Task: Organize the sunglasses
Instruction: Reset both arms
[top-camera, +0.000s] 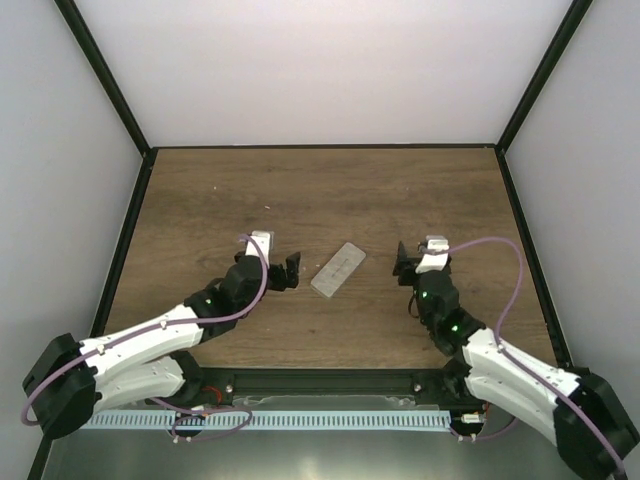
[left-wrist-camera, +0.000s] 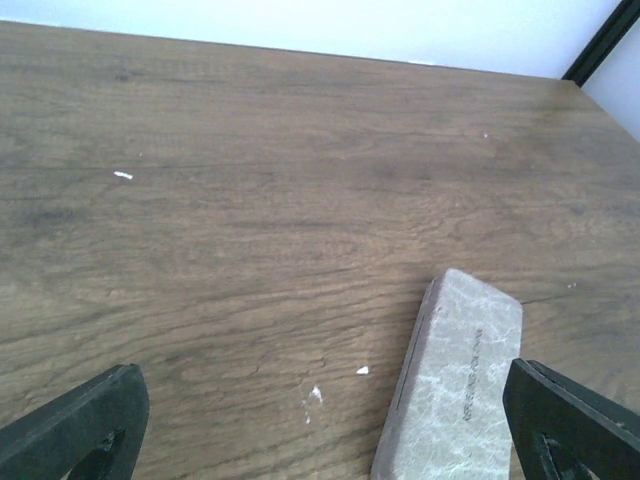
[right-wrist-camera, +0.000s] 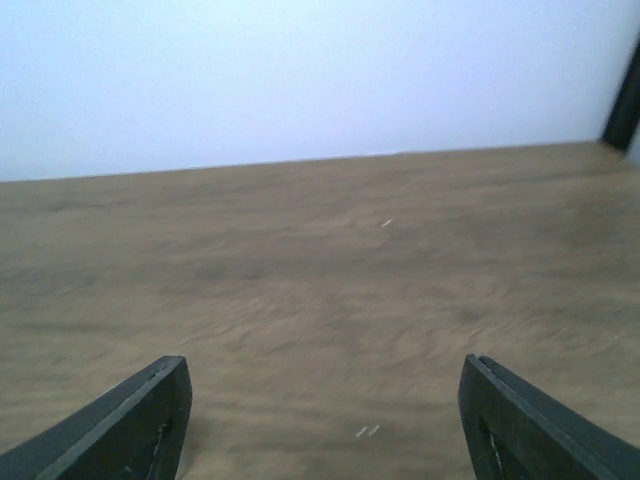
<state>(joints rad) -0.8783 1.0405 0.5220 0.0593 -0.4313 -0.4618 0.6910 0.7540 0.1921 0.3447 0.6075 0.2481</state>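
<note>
Since no red frame shows in any view, the sunglasses can't be located. The only object out is the grey case (top-camera: 339, 269), lid shut, so they're probably inside it, but that's a guess.

The left end effector (top-camera: 290, 270) is open, fingers spread wide and gripping nothing. The case lies just off its right fingertip, slanted, and it isn't touching.

The right end effector (top-camera: 403, 263) is also open and empty. The case sits to its left, near but apart, and is out of its wrist view, which shows only bare wood ahead.

Step, as a judgement: either the packing is finished with both arms off the case, or nothing has started. The shut lid and the lack of loose items favour the finished reading.

If the case does need opening, that calls for one end effector to pin the base and the other to catch the lid seam on the long edge. The case is flat and smooth, so it would likely slide if pushed from one side.

The bench (top-camera: 300, 190) is dark wood grain with a few white flecks (left-wrist-camera: 122, 175) ahead of the left end effector. The enclosure has plain white walls (top-camera: 330, 60), with black frame posts (top-camera: 105, 75) at the corners.
</note>
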